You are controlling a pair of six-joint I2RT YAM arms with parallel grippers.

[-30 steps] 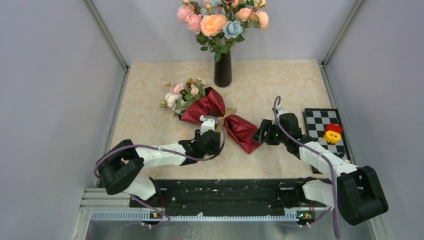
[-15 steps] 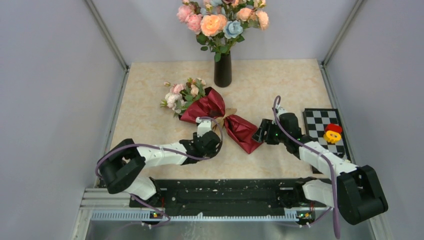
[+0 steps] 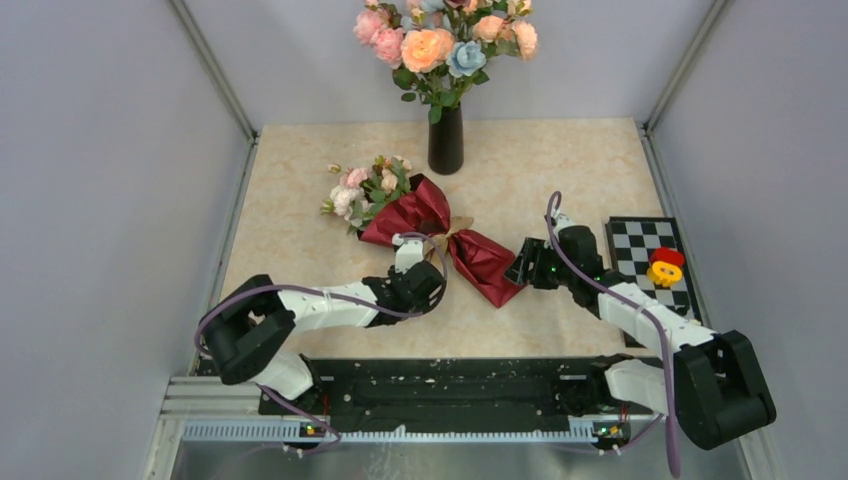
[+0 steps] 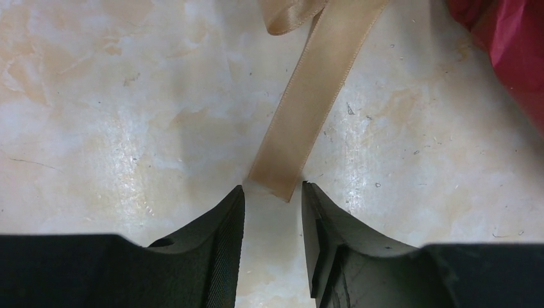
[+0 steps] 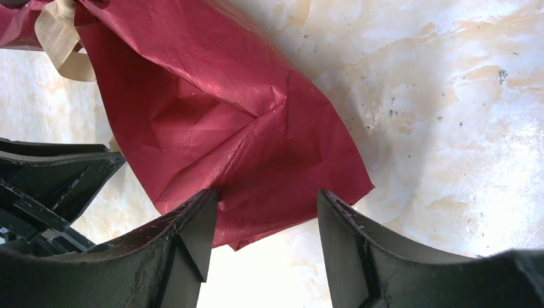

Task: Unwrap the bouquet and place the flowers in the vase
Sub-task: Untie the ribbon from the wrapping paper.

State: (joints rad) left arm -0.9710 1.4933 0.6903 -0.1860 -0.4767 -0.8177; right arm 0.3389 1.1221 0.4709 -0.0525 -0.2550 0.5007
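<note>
Two parted jaws of the left gripper [image 4: 272, 192] flank the free tip of the ribbon [image 4: 317, 96], the strip running far-right to the bouquet [image 3: 430, 222] lying mid-table, whose near-right paper tail the unclenched right gripper [image 5: 266, 199] straddles.

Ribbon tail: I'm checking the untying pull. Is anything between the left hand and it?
Nothing visible. The ribbon tail lies flat on the table, with its cut end right at the mouth of the open left hand, not yet pinched.
</note>
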